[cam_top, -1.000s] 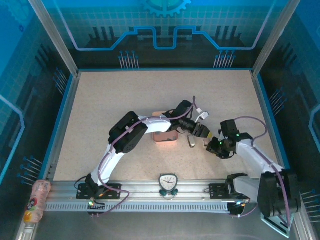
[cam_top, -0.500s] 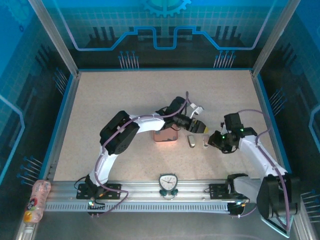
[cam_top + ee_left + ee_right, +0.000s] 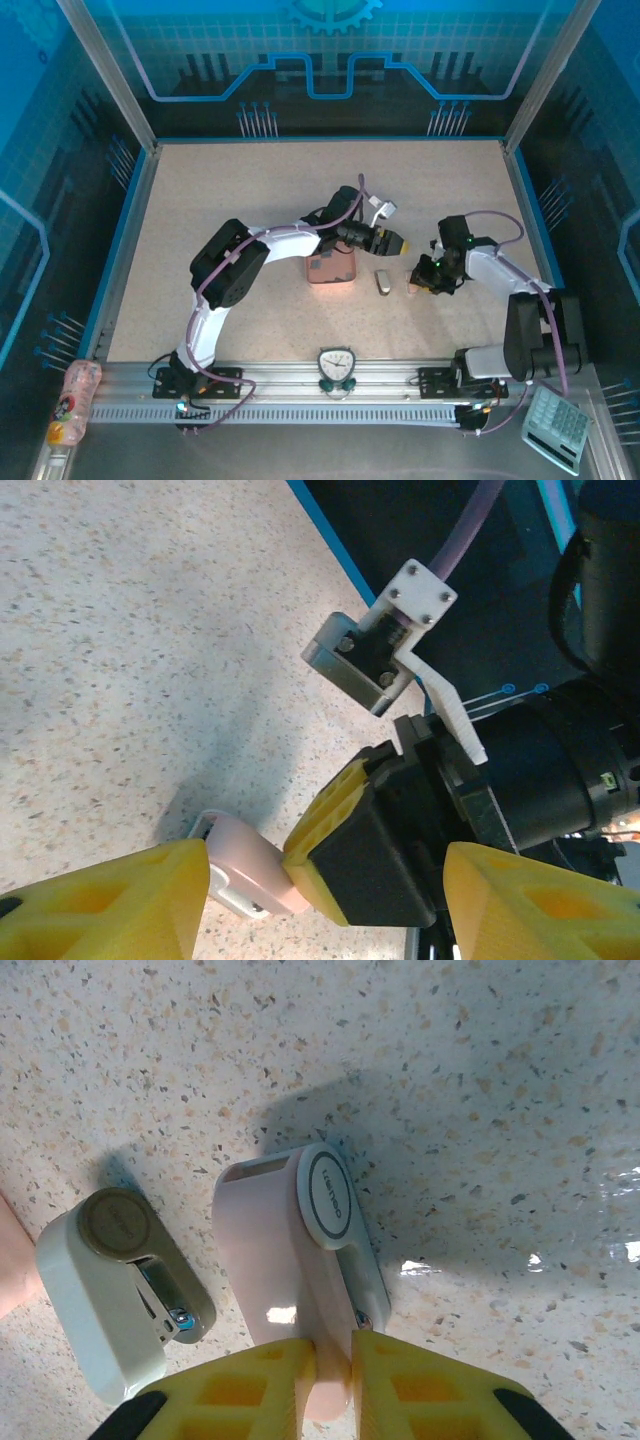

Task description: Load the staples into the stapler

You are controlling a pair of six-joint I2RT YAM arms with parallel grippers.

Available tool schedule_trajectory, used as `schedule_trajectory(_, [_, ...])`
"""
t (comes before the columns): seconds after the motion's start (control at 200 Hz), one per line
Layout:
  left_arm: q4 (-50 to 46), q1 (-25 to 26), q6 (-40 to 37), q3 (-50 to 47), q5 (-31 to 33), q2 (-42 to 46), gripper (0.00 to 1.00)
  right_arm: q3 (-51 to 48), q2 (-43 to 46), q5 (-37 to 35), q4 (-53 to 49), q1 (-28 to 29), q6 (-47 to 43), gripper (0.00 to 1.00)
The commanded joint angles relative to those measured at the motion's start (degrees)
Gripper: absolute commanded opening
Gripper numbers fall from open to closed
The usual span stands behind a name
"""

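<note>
Overhead: pink tray (image 3: 332, 268), grey-green stapler (image 3: 382, 283) and pink stapler (image 3: 411, 284) sit in a row, left to right, mid-tabletop (image 3: 230, 200). Tray contents are too small to resolve from there.

Right wrist cam adds the detail. The pink stapler's narrow end is pinched between the right gripper (image 3: 333, 1360) jaws, which are nearly closed on it. It has a glossy pale pink body with a round white-rimmed badge carrying lettering, and a slot at the far end. Can't tell if it's resting on the tabletop or just off it. The grey-green stapler lies just beside it, not touching, with a round olive disc on top and some metal showing along one edge.

Left wrist cam gives the opposite angle. The left gripper (image 3: 397, 242) jaws are spread wide and hold nothing. The right gripper's yellow-and-black finger and the pink stapler's tip appear in the gap between them, low over the tabletop with a shadow beneath.

Pose:
- **Left arm:** runs up from its base, elbow raised, forearm stretched right over the tray, jaws pointing right toward the other gripper, just up-left of the staplers.
- **Right arm:** folded back over its base, forearm reaching in to the left, wrist low at the pink stapler.
</note>
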State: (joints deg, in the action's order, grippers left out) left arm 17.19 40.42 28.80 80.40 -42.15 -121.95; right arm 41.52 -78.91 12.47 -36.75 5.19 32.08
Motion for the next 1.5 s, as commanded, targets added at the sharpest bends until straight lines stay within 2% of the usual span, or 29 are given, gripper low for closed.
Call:
schedule_trajectory(0.0, [-1.12,-1.1,-1.02,-0.97,1.84,4.53,0.65,-1.08,-1.07,-5.12,-1.32,1.4,0.27,0.21])
schedule_trajectory(0.1, [-4.03,-2.29,-2.72,-2.03,5.16,8.36,0.71,2.38,4.47,-5.12,-3.38,1.4,-0.36,0.3])
schedule_trajectory(0.175, [-6.68,-3.96,-5.17,-4.11,9.35,12.97,0.74,5.15,8.19,-6.4,-5.01,1.2,-1.45,0.33])
schedule_trajectory(0.29, [-13.81,-7.79,-9.13,-7.85,20.65,21.7,0.84,7.95,12.04,-9.18,-4.11,-0.17,-4.54,0.4])
schedule_trajectory(0.39, [-19.13,-11.96,-12.93,-12.34,31.16,30.41,0.87,7.91,13.58,-11.04,1.54,-1.6,-7.56,0.55])
schedule_trajectory(0.46, [-20.07,-14.72,-15.95,-17.64,41.14,36.9,0.92,5.96,14.05,-12.14,8.3,-2.66,-9.52,0.65])
schedule_trajectory(0.47, [-19.84,-15.04,-16.4,-18.48,43.0,37.78,0.93,5.57,14.03,-12.3,9.45,-2.87,-9.69,0.7])
schedule_trajectory(0.475, [-19.75,-15.21,-16.62,-19.07,43.89,38.21,0.94,5.41,14.04,-12.34,10.0,-2.93,-9.9,0.85])
schedule_trajectory(0.48, [-19.66,-15.33,-16.73,-19.55,44.69,38.77,0.95,5.28,14.09,-12.41,10.55,-3.05,-10.04,0.92])
schedule_trajectory(0.49, [-19.3,-15.67,-17.19,-20.43,46.41,39.63,0.98,4.77,14.1,-12.45,11.72,-3.18,-10.33,0.98])
schedule_trajectory(0.5, [-18.95,-15.96,-17.61,-21.57,48.01,40.62,0.99,4.4,14.09,-12.58,12.83,-3.39,-10.64,1.0])
schedule_trajectory(0.635, [-7.65,-20.16,-24.99,-35.92,66.25,49.78,0.99,-3.42,13.12,-15.06,32.34,-5.06,-15.95,1.0])
schedule_trajectory(0.765, [8.0,-21.81,-31.31,-47.15,76.98,51.9,0.99,-10.43,11.98,-19.29,47.87,-6.43,-19.67,1.0])
schedule_trajectory(0.88, [15.72,-23.63,-33.67,-52.87,78.86,50.04,0.99,-14.52,7.8,-18.06,61.33,-7.45,-21.31,1.0])
schedule_trajectory(0.935, [18.75,-25.1,-33.3,-54.94,76.45,48.0,0.99,-15.09,4.25,-16.99,65.63,-7.56,-21.98,1.0])
schedule_trajectory(1.025, [25.16,-28.56,-32.07,-57.65,68.98,42.04,0.99,-14.64,-0.76,-16.64,69.12,-7.47,-22.65,1.0])
schedule_trajectory(1.061, [28.39,-29.12,-33.96,-57.52,68.84,40.39,0.99,-13.26,-1.26,-17.3,67.64,-7.43,-23.39,1.0])
schedule_trajectory(1.101, [31.36,-29.59,-35.75,-58.08,66.33,39.34,0.99,-14.38,-2.17,-17.72,72.58,-7.13,-25.01,1.0])
schedule_trajectory(1.151, [31.81,-30.73,-33.99,-58.34,66.23,37.93,0.99,-14.71,-2.91,-17.84,73.07,-6.99,-24.95,1.0])
schedule_trajectory(1.206, [43.42,-32.14,-33.83,-62.16,65.15,34.73,0.99,-15.58,-2.84,-17.6,75.0,-6.33,-26.01,1.0])
schedule_trajectory(1.276, [44.1,-35.57,-28.73,-64.96,60.7,34.88,0.99,-18.02,-3.33,-18.33,80.15,-4.81,-28.01,1.0])
schedule_trajectory(1.321, [53.43,-37.58,-28.69,-65.2,60.13,30.11,0.99,-19.81,-5.39,-19.03,84.38,-3.06,-29.6,1.0])
schedule_trajectory(1.341, [52.17,-37.69,-28.15,-64.92,59.85,31.09,0.99,-20.84,-7.38,-19.41,88.44,-2.44,-30.32,1.0])
schedule_trajectory(1.376, [42.12,-38.26,-26.19,-62.8,58.81,34.43,0.99,-22.49,-10.31,-20.89,96.81,-1.46,-31.42,1.0])
schedule_trajectory(1.401, [37.78,-38.88,-25.51,-61.17,58.61,34.68,0.99,-22.28,-8.94,-21.24,94.33,-1.08,-31.65,1.0])
schedule_trajectory(1.436, [37.88,-38.97,-26.3,-59.75,58.88,33.2,0.99,-20.89,-7.53,-20.73,88.72,-1.08,-31.23,1.0])
schedule_trajectory(1.491, [37.09,-37.98,-27.94,-59.24,57.6,32.99,0.99,-19.78,-8.97,-20.68,89.38,-1.31,-31.32,1.0])
